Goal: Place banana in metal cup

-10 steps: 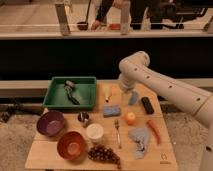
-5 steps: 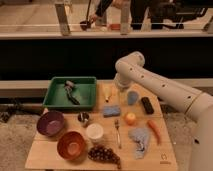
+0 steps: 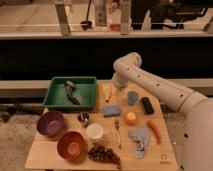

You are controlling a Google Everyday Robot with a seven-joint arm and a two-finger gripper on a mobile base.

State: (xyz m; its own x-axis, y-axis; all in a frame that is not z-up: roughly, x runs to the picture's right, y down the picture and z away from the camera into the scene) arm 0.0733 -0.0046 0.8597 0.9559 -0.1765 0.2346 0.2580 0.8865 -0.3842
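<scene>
As I hung by the tabletop's [image 3: 44, 158] rear edge, my fingers [image 3: 113, 88] stood wide open, empty | banana [image 3: 106, 93] just beside | metal cup [image 3: 83, 118] left-centre

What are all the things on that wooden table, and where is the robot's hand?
light wooden table: one, brown, under everything
green plastic tray: one, back left, dark tool inside
pale yellow banana: one, right of the tray
blue rectangular sponge: one, middle
small blue cup: one, back right
black block: one, right of the blue cup
round orange fruit: one, centre right
orange carrot: one, right side
metal fork: one, silver, front middle
blue-grey cloth: one, front right
shiny metal cup: one, silver, left of centre
white cup: one, in front of the metal cup
purple bowl: one, left
orange bowl: one, front left
dark grapes: one bunch, front
white robot arm: one, from the right
gripper: one, beside the banana
</scene>
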